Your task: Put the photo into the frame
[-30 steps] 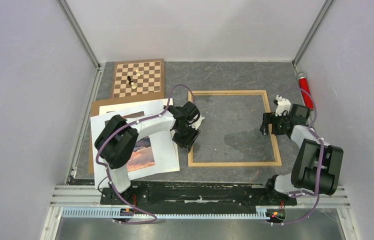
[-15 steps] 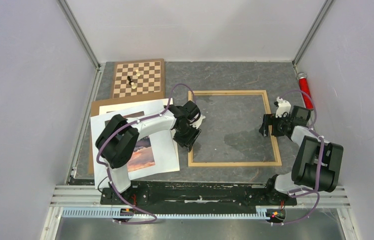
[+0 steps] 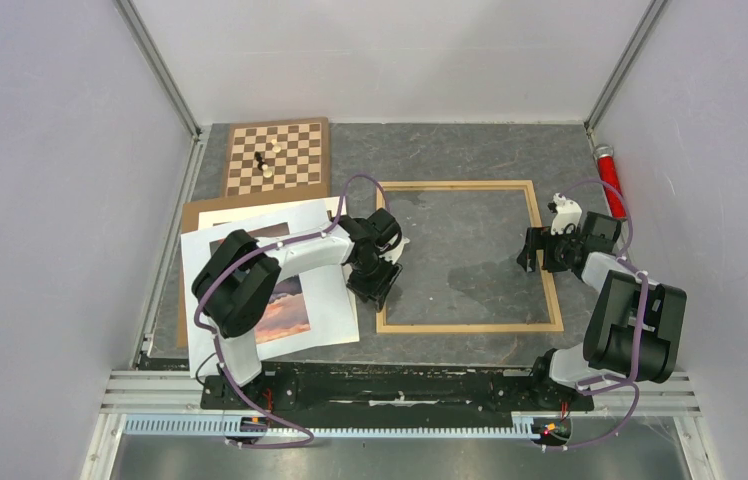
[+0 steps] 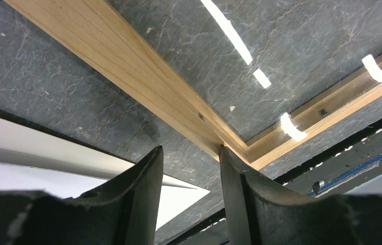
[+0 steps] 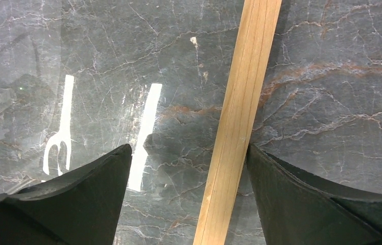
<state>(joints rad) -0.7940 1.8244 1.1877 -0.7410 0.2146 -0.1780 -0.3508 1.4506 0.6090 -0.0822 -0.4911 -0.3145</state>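
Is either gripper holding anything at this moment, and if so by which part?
Nothing is held. The left gripper is open by the near-left corner of the frame; the right gripper is open, straddling its right rail.

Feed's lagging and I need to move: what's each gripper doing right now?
Left gripper: open, holding nothing.
Right gripper: wide open, the frame rail between its fingers, not gripped.

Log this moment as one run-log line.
left gripper: open, empty, at near-left corner of light wooden picture frame | right gripper: open over its right rail | sunset lake photo: outside frame, on white sheet
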